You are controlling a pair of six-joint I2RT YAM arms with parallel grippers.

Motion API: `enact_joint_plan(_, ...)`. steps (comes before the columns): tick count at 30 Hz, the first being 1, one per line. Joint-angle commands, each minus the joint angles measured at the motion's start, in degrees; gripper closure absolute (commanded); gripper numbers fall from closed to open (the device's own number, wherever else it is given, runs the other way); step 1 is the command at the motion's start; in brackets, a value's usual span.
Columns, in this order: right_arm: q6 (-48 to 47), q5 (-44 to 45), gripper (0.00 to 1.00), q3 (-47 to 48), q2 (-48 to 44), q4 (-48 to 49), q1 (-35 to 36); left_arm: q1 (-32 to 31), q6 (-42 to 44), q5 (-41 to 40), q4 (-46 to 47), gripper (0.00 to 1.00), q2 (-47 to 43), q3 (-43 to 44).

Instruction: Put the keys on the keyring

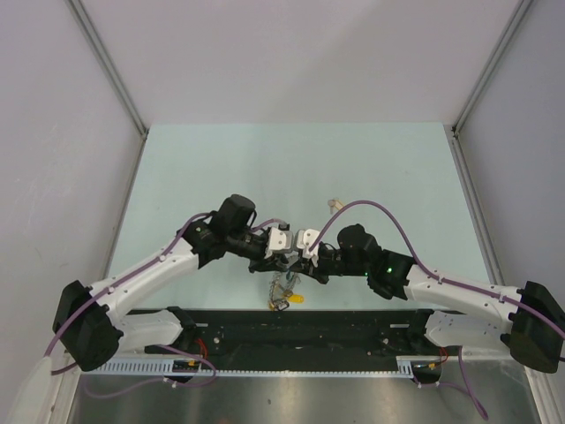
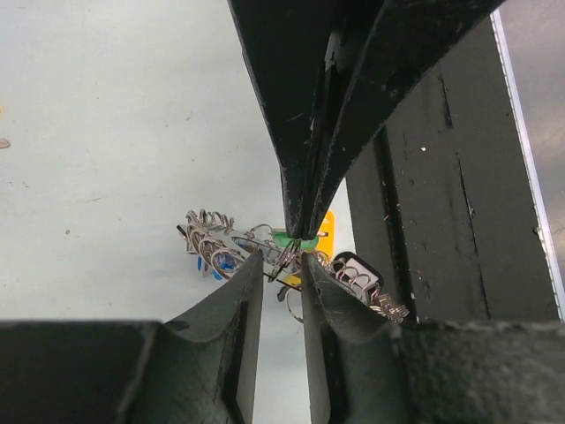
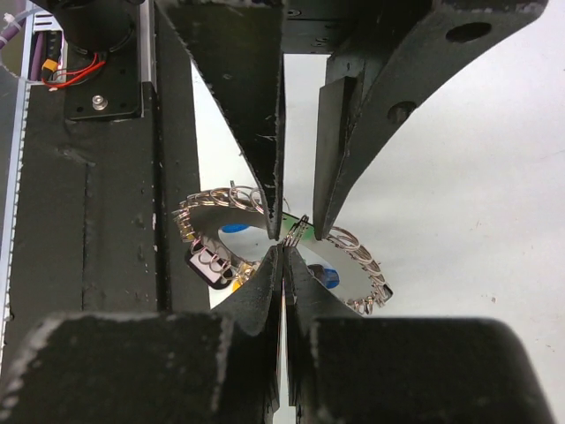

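Green-headed key [image 2: 296,239]: It sits beyond the tip of the right gripper, among the bundle below. We see only its green head; the blade is hidden.
Keyring [image 3: 231,198]: This wreath of grey keys is over the near edge of the table, about centre, right under the spot where the two grippers meet. It is lifted off the table.
Ring's load: Besides the grey keys we see blue heads [image 3: 234,228], a yellow head [image 1: 299,299] on the near side and a black fob [image 3: 206,262]. We cannot tell whether the yellow one is threaded on or only lying against the bundle.
Right gripper [image 3: 282,258]: Its jaws are pressed together, seemingly pinching thin silver wire rings, with the green head behind them.
Left gripper [image 2: 283,258]: Its jaws stand a narrow gap apart, straddling a stretch of ring wire just beside the green head. We cannot see whether they touch it.
Why held so: We judge that one arm steadies the ring while the other works at it, tip to tip, for threading.
Containers: We see none; the ring is the only holder.
Table [image 1: 221,168]: It is pale green, with a small pale object [image 1: 334,205] far of the grippers, too small to name.
Black base plate [image 1: 353,327]: It lies just near of the ring.
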Motion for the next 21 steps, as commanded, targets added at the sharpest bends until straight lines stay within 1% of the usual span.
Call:
enact_joint_plan(1,-0.62,-1.31,1.0,2.58,-0.13,0.34,-0.01,-0.39,2.69,3.67,-0.16,0.74,0.25,2.36)
enact_joint_plan(3,-0.62,-1.22,1.0,2.58,-0.3,0.25,-0.01,-0.47,2.69,3.76,-0.25,0.78,0.43,2.27)
enact_joint_plan(5,-0.62,-1.04,1.0,2.58,-0.39,-0.01,-0.1,-0.39,2.69,3.5,-0.6,0.85,0.52,2.27)
enact_joint_plan(6,-0.62,-0.96,1.0,2.58,-0.39,-0.1,-0.01,-0.47,2.69,3.5,-0.69,0.88,0.43,2.18)
enact_joint_plan(7,-0.71,-0.87,1.0,2.49,-0.56,-0.27,-0.01,-0.47,2.6,3.41,-0.69,0.95,0.34,2.09)
enact_joint_plan(8,-0.71,-0.78,1.0,2.58,-0.74,-0.36,-0.01,-0.47,2.6,3.32,-0.69,0.99,0.17,2.01)
enact_joint_plan(13,-0.71,0.27,1.0,2.49,-1.7,-1.59,-0.01,-0.21,1.11,2.27,-0.61,1.0,-2.03,1.22)
enact_joint_plan(15,-0.62,0.89,1.0,2.49,-2.14,-1.94,0.08,0.58,-0.56,2.0,1.94,1.0,-3.52,-0.45)
enact_joint_plan(20,-1.06,2.03,1.0,2.49,-1.71,-2.56,0.95,3.12,-8.9,2.18,9.49,1.0,-8.53,-3.44)
enact_joint_plan(21,-1.15,2.21,1.0,2.4,-1.62,-2.56,1.48,3.56,-13.0,1.66,11.16,1.0,-9.32,-4.05)
